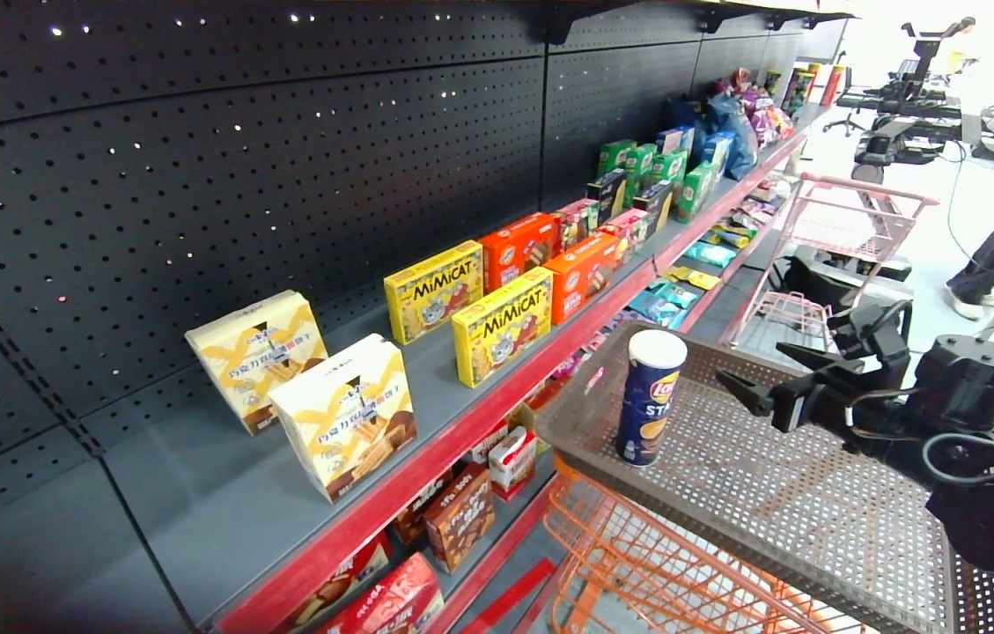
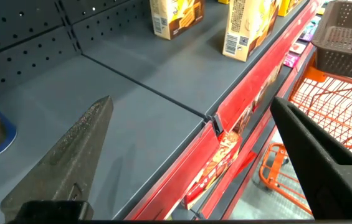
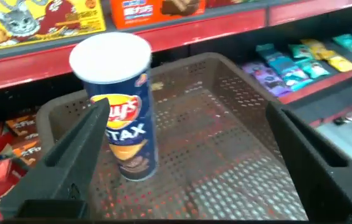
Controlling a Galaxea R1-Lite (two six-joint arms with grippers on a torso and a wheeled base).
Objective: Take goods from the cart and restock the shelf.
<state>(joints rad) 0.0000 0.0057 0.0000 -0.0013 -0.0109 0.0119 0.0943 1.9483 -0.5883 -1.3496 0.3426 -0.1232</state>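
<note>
Head view: a blue chip can (image 1: 651,396) with a white lid stands upright in the near-left corner of a brown basket (image 1: 778,511), which sits on top of the orange cart (image 1: 629,563) beside the shelf (image 1: 224,502). The right gripper (image 1: 752,363) hangs over the basket with its fingers spread wide, pointing at the can and apart from it. On the grey shelf board stand two cream boxes (image 1: 342,414) and, farther along, yellow boxes (image 1: 501,326). Left wrist view: the left gripper (image 2: 191,106) has its fingers spread over a bare stretch of the shelf board, with the cream boxes (image 2: 241,25) beyond and the orange cart (image 2: 331,106) off to the side. Right wrist view: the right gripper (image 3: 188,109) is spread above the brown basket (image 3: 238,130), and the chip can (image 3: 123,106) stands upright just beside one finger; whether they touch I cannot tell
</note>
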